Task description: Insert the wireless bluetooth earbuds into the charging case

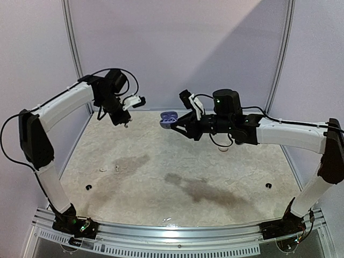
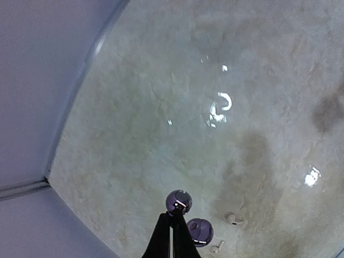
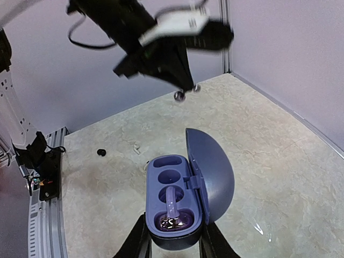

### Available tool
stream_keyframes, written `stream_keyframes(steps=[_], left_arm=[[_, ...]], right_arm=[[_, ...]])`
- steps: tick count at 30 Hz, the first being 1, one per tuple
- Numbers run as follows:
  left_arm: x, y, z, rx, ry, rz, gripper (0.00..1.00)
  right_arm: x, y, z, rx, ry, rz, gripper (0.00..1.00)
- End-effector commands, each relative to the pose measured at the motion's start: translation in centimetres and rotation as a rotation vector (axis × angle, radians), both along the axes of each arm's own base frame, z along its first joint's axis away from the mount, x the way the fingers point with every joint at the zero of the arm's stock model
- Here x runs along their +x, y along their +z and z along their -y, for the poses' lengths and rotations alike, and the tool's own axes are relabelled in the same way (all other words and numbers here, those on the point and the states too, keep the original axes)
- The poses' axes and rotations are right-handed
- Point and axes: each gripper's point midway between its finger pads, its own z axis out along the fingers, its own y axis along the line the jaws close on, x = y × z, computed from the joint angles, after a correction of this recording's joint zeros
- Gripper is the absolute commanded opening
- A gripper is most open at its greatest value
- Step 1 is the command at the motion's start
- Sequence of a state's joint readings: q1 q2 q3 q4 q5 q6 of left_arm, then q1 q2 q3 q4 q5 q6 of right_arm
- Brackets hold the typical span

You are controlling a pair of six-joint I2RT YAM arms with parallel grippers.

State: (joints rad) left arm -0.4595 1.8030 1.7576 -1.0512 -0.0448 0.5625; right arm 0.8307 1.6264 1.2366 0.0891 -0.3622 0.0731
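Alignment decides this step: left fingers (image 2: 172,226), closed on a shiny bud (image 2: 178,201) at their tips, should bring it above the open case (image 3: 177,199) gripped between right fingers (image 3: 138,241), then lower squarely into the empty slot (image 3: 169,177).

The top camera sits high up behind the robot. It looks down and forward over the whole table (image 1: 226,161) from far off.

The left wrist camera looks down past the left gripper (image 2: 173,217), which is pinched on a purple earbud (image 2: 178,201). The table is far below it.

The right wrist camera looks from very close at the charging case (image 3: 177,199) in the right gripper (image 3: 174,244). The left arm (image 3: 123,21) is behind.

The top and right wrist views both show the case and the left gripper. All three show the white earbuds (image 1: 102,169) on the table.
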Motion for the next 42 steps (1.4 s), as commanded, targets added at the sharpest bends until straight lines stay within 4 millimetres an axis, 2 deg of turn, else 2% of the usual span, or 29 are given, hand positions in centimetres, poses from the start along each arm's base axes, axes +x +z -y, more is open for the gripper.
stream_keyframes(steps=[1,3,7,13,18,28,33,42], left_arm=[[-1.5,8.1,2.2,-0.046,-0.120,0.158,0.00],[-2.7,10.4,3.5,-0.061,-0.180,0.220,0.00],[-6.0,13.5,6.8,-0.062,-0.369,0.359,0.00],[-8.6,14.1,10.0,-0.028,-0.555,0.501,0.00],[-9.4,14.1,12.2,-0.084,-0.612,0.521,0.00],[-9.1,12.8,13.4,-0.078,-0.657,0.547,0.00],[-9.1,11.8,13.2,-0.073,-0.649,0.538,0.00],[-8.8,12.0,12.7,-0.058,-0.627,0.565,0.00]], right_arm=[[1.2,0.8,-1.5,0.040,0.017,0.036,0.00],[1.7,0.5,-2.0,0.042,0.016,0.036,0.00],[1.7,0.8,-3.0,0.060,0.061,0.061,0.00],[1.4,2.1,-3.5,0.095,0.098,0.123,0.00],[0.7,3.1,-3.6,0.121,0.137,0.147,0.00],[-0.3,4.4,-3.5,0.161,0.177,0.177,0.00],[-0.5,5.3,-3.4,0.189,0.177,0.184,0.00],[-0.2,5.8,-3.2,0.196,0.158,0.190,0.00]])
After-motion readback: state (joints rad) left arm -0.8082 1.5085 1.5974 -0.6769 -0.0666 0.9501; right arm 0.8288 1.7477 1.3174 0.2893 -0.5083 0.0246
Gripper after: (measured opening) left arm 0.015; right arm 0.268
